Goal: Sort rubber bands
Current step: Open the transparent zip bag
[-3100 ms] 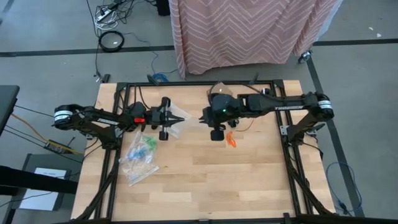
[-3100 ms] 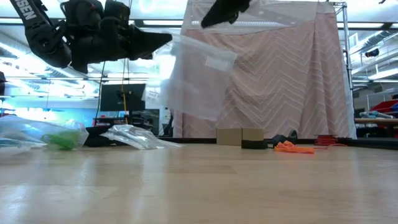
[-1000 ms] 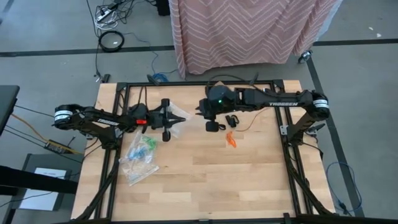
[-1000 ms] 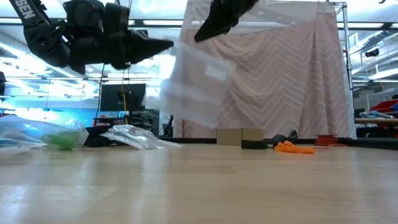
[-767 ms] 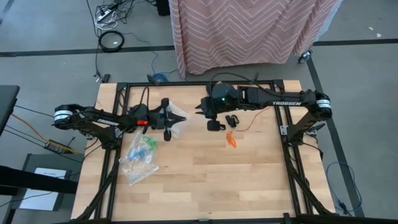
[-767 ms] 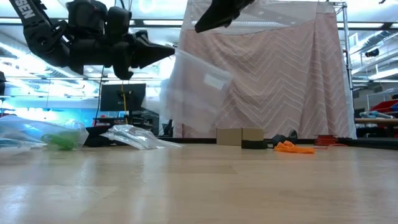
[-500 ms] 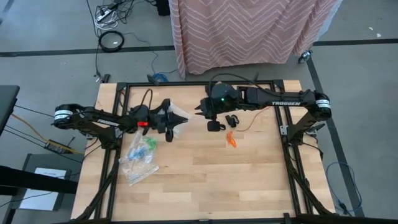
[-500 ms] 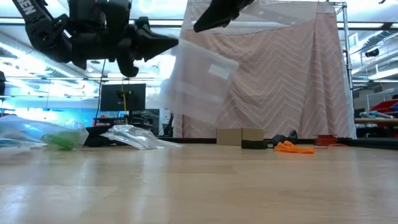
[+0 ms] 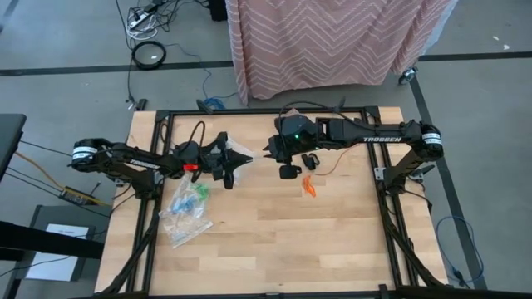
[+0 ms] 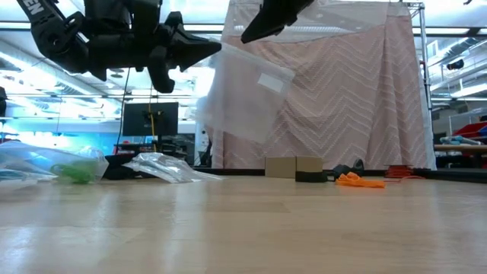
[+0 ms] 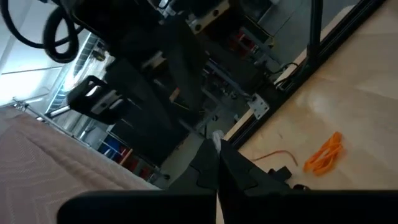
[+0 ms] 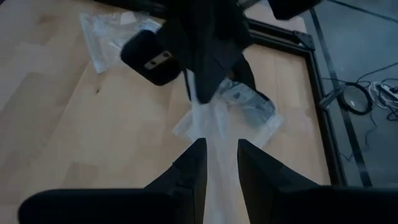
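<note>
- While both arms are hanging over the back of the surface (image 9: 274, 241), the left claw (image 9: 243, 160) is pressed together on one edge of a clear zip bag (image 10: 240, 95), keeping it up in the air.
- Right claw (image 9: 268, 151) is around the bag's opposite edge, fingers (image 12: 189, 171) slightly apart.
- Orange rubber bands (image 9: 308, 186) are lying loose on the wood just beside the right arm.
- More bags (image 9: 185, 209) are sitting near the left edge, green and blue bands inside.

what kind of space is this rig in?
Most likely a robotics lab or workshop: a wooden table on a black frame, loose cables on a grey taped floor, and a monitor and shelving in the room behind.
</note>
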